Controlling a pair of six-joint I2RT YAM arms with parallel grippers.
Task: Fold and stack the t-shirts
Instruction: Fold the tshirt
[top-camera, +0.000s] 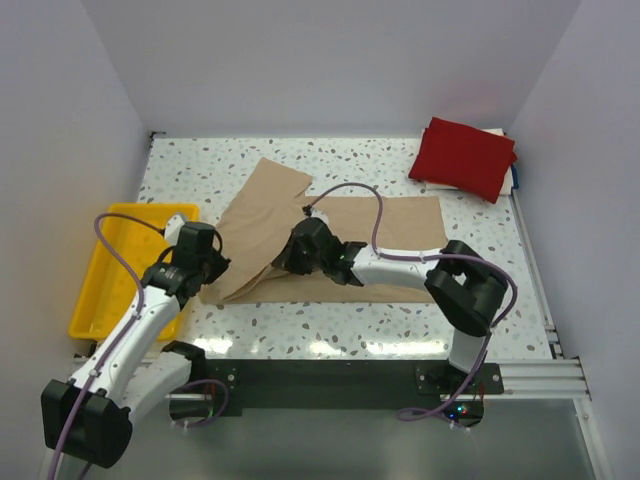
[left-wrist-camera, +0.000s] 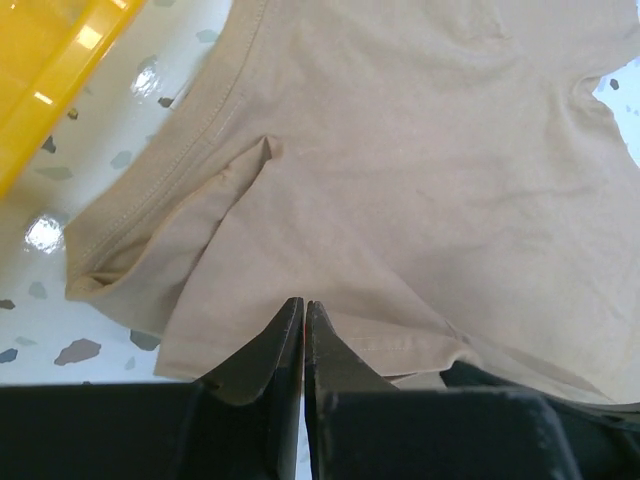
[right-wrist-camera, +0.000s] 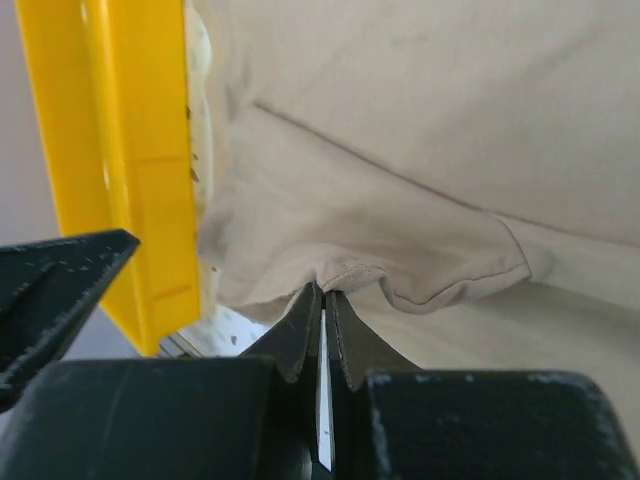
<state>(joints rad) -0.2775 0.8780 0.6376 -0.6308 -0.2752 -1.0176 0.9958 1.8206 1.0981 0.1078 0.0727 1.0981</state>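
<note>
Tan t-shirt (top-camera: 410, 230): lies partly spread across the middle of the table, with one sleeve flared toward 11 o'clock.
Dark red t-shirt (top-camera: 465, 157): folded, at the table's 1 o'clock corner, well apart from the tan one.
Yellow tray (top-camera: 95, 300): at 9 o'clock, just beside the tan shirt's left edge.
Handling: likely light, limp and creasing easily. It will sag and drag unless lifted at two spread points.
Where to hold: best on the stitched hems and edges, where the doubled cloth gives the fingers something to pinch.
Left gripper (left-wrist-camera: 303, 315): at the shirt's 8 o'clock corner, fingers almost together, empty above the cloth.
Right gripper (right-wrist-camera: 325, 300): at about 6 o'clock of the shirt, fingers pressed together on a small pucker of hem.
</note>
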